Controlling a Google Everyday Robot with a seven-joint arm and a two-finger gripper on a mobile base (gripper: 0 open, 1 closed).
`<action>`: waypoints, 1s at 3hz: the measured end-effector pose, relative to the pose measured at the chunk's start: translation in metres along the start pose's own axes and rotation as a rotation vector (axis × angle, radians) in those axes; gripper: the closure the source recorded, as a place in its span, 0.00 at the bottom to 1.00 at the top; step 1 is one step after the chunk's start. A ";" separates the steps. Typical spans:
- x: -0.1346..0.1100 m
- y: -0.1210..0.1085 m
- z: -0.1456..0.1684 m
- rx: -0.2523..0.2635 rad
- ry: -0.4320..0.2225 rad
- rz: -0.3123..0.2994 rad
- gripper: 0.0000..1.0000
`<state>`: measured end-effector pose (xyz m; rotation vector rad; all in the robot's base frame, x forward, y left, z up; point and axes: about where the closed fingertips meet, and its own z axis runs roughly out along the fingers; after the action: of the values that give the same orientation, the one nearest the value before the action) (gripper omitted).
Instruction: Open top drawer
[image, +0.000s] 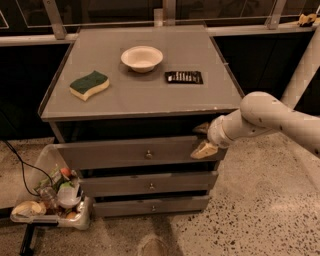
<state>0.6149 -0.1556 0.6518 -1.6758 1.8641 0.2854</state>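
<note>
The top drawer (115, 154) is the wide grey front with a small round knob (148, 155), just under the cabinet top. It stands a little out from the cabinet, with a dark gap above it. My gripper (203, 139) is at the drawer's right end, on the end of the white arm (260, 117) that comes in from the right. One pale finger (205, 149) lies on the outside of the front. The other reaches over the top edge into the gap, so the gripper straddles the front's upper edge.
Two slimmer drawers (150, 186) sit below. On the cabinet top lie a green-yellow sponge (89, 85), a white bowl (141, 58) and a dark flat packet (183, 77). A clear bin of clutter (52, 195) stands on the floor at the left, with a black cable.
</note>
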 end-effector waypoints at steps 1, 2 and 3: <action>0.000 0.000 0.000 0.000 0.000 0.000 0.65; 0.000 0.000 0.000 0.000 0.000 0.000 0.88; 0.001 0.024 -0.004 -0.013 -0.015 0.008 1.00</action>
<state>0.5908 -0.1549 0.6488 -1.6706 1.8619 0.3132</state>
